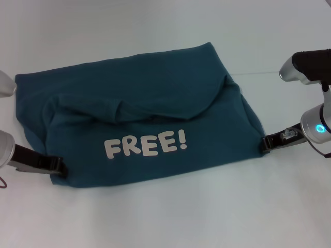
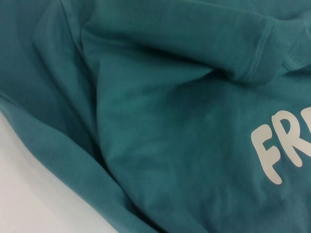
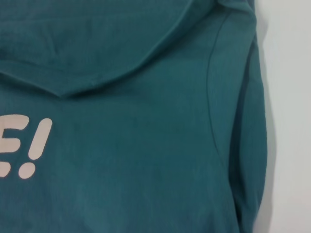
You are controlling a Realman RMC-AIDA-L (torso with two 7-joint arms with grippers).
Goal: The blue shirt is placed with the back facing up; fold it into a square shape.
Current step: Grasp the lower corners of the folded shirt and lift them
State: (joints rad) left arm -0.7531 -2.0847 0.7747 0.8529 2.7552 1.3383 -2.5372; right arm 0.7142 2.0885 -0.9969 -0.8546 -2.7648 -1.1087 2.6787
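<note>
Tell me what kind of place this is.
Probably a lab or test bench: a plain white table, nothing on it but the blue shirt, with the left gripper and right gripper at its edges.

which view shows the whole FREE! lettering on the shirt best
The head view: the white lettering reads complete on the folded blue shirt, with the left gripper and right gripper at its two near corners. The left wrist view catches only the "FR"; the right wrist view only the last "E!".
</note>
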